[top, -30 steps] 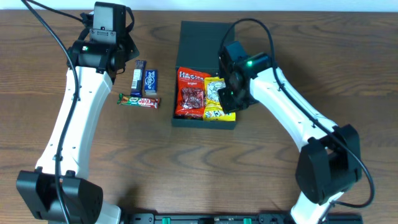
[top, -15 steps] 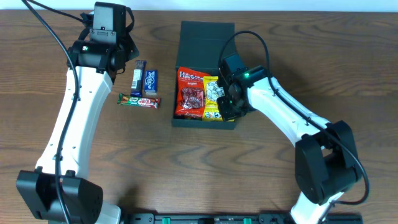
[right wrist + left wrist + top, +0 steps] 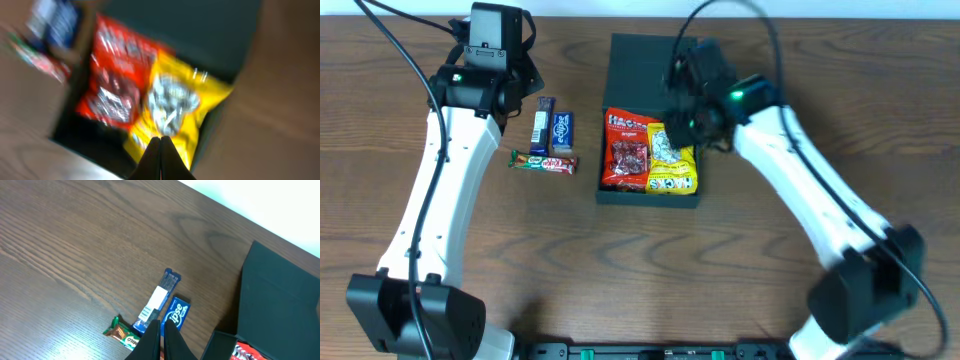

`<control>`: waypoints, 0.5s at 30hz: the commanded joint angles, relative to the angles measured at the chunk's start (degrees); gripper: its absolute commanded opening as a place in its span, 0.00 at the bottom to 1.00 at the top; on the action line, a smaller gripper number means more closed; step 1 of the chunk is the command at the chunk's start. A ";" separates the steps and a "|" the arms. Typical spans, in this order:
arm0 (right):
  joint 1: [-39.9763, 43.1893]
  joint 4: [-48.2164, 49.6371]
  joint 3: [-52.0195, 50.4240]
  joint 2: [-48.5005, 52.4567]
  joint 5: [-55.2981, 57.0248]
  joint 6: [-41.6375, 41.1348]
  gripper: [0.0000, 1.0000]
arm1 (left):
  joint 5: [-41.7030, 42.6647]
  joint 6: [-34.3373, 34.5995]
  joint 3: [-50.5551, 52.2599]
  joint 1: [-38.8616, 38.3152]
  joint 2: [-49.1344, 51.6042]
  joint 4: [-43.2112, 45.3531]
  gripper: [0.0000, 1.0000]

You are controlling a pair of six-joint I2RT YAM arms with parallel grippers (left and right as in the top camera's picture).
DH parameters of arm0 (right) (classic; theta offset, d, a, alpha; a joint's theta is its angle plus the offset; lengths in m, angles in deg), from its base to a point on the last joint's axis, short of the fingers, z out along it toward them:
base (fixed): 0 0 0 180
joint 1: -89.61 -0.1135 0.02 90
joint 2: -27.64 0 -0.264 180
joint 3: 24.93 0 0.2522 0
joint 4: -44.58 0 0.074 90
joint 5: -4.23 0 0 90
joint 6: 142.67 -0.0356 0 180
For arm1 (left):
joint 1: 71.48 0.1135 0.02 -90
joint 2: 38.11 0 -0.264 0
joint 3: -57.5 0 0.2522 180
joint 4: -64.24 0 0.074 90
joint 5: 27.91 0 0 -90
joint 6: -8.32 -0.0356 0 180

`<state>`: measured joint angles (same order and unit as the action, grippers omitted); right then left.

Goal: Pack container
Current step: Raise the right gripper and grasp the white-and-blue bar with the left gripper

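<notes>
1. Counter [image 3: 620, 280]: bare wood nearest, free room for both arms.
2. Container [image 3: 650, 198], centre: red packet [image 3: 628, 152] and yellow packet [image 3: 674, 165] lie flat side by side, likely so the lid can fold over.
3. Right pincer [image 3: 160, 142]: closed, empty, above the yellow packet; view blurred.
4. Green bar [image 3: 544, 162] and blue bar [image 3: 561, 128]: left of container, unpacked.
5. Lid flap [image 3: 640, 65]: open, far side, unobstructed.
6. Left pincer [image 3: 161, 330]: closed, empty, above the bars.
</notes>
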<state>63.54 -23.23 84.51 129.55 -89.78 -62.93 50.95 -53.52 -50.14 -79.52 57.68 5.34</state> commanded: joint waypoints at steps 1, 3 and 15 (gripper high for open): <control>2.45 1.29 1.53 -4.46 1.22 -0.39 0.02 | -1.05 -3.82 -0.28 0.20 1.36 -0.02 0.06; 4.00 1.79 1.53 -5.49 1.22 -0.39 0.03 | -1.03 -5.70 -0.22 0.20 2.73 -0.04 0.06; 10.16 1.09 1.51 -6.01 0.59 -0.39 0.80 | -1.01 -17.33 -0.07 0.24 17.90 1.62 0.12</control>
<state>72.98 -21.91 85.89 123.39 -89.06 -63.19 50.93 -67.20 -50.14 -79.52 72.89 6.69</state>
